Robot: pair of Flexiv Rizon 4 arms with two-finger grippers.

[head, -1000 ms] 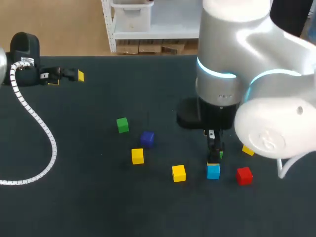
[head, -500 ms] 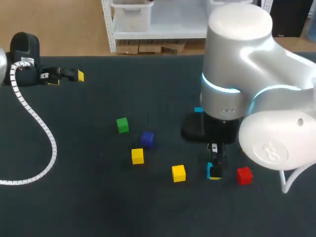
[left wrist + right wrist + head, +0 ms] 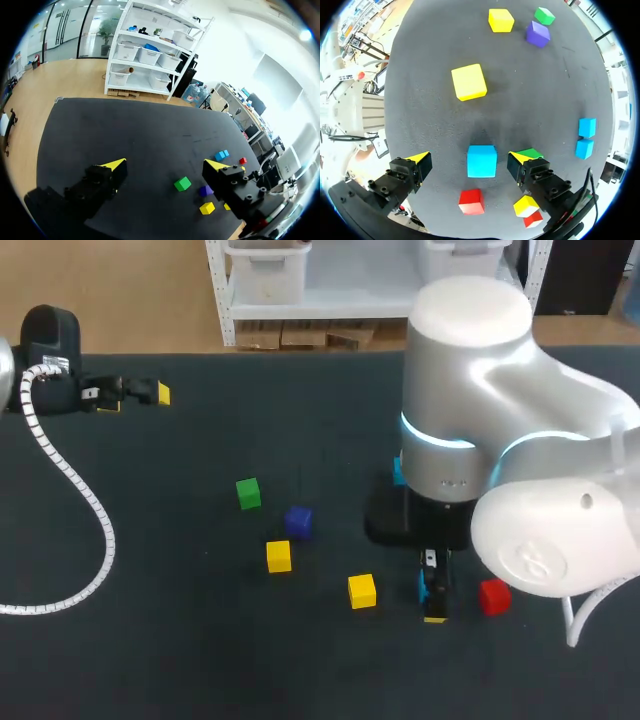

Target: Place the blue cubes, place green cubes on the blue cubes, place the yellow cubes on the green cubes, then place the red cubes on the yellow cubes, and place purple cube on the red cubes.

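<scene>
Dark worktop (image 3: 150, 640) carries scattered cubes. Right tool (image 3: 470, 158) open, its fingers straddling light blue cube (image 3: 482, 161) without touching it. Red cube (image 3: 471, 201) near it. Green cube (image 3: 248, 492), purple cube (image 3: 298, 521) and yellow cube (image 3: 279, 556) sit close together mid-worktop. Left tool (image 3: 165, 165) open, near worktop's rear left edge, well apart from cubes.

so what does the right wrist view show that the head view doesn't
Only the right wrist view: a green cube and a yellow cube beside one finger of the right hand; from above the arm hides them. Only the head view: the left hand, far off to the left. Both: the blue cube between the right hand's open fingers, the purple cube and the red cube.
</scene>
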